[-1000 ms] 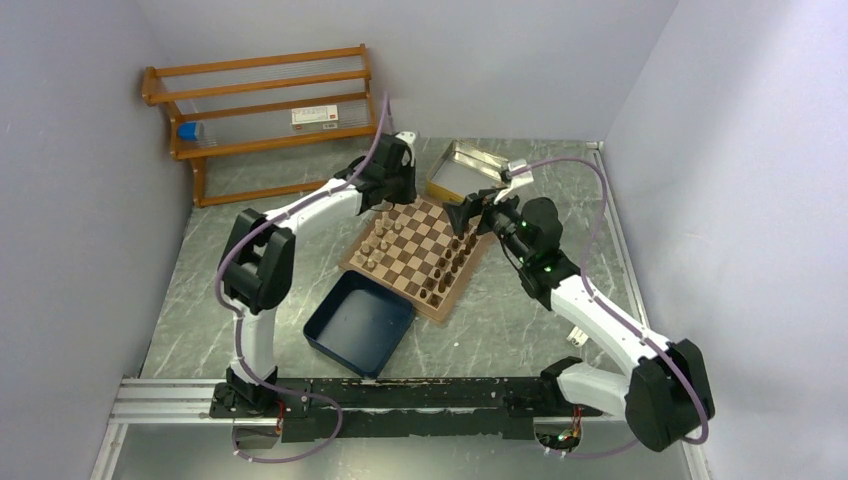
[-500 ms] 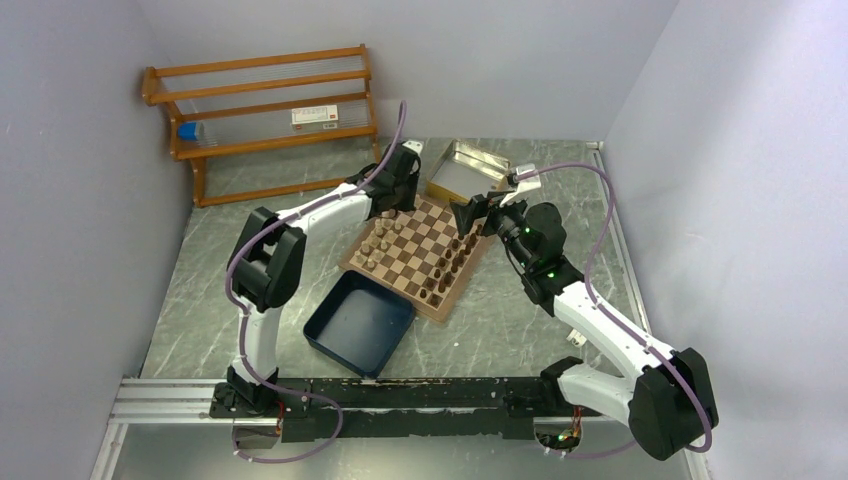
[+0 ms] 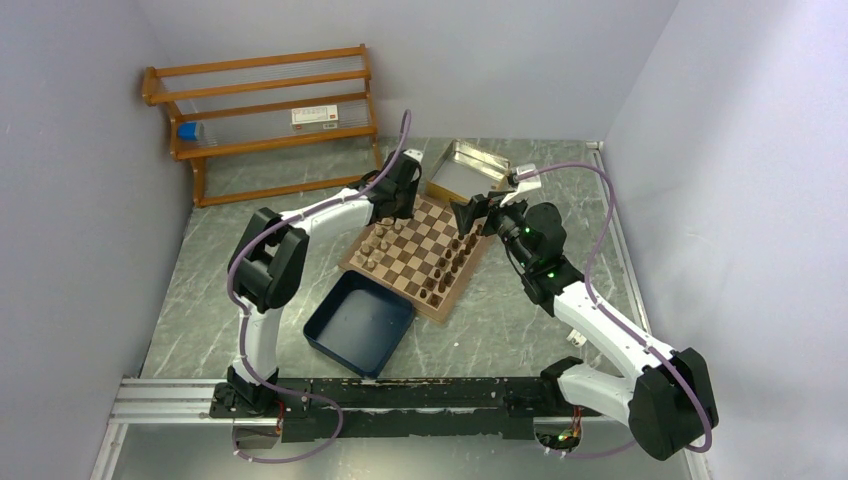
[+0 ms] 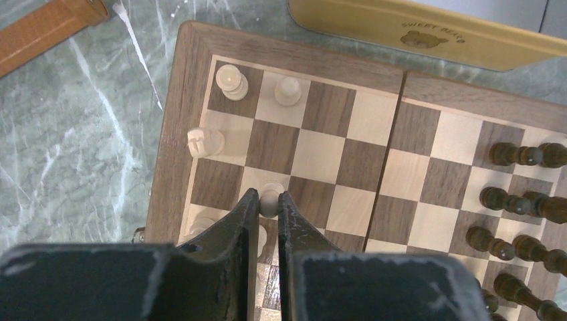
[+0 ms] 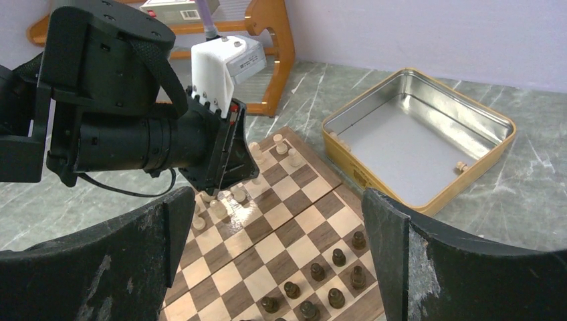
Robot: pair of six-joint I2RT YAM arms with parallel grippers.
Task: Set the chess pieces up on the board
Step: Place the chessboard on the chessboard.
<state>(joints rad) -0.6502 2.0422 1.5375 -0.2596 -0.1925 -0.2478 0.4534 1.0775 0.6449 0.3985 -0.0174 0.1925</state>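
Note:
The board (image 3: 418,240) lies mid-table. My left gripper (image 4: 268,198) is shut on the round head of a light pawn (image 4: 269,202), low over a cream square near the board's left back corner; I cannot tell whether its foot touches the square. Other light chess pieces (image 4: 231,81) stand on the left edge rows. Dark chess pieces (image 4: 515,200) fill the right edge rows, and they also show below my right gripper (image 5: 277,221), which hangs open and empty above that side. From above, the left gripper (image 3: 393,205) and the right gripper (image 3: 466,215) face each other across the board.
A shiny metal tin (image 5: 374,175) sits behind the board, with a few small light pieces (image 5: 460,166) inside. A navy blue tray (image 3: 340,345) lies at the board's near left. A wooden rack (image 3: 265,110) stands at the back left wall.
The left arm has swung a little right and come down over the board's back left corner, still shut. The right gripper shifted slightly and stays open.

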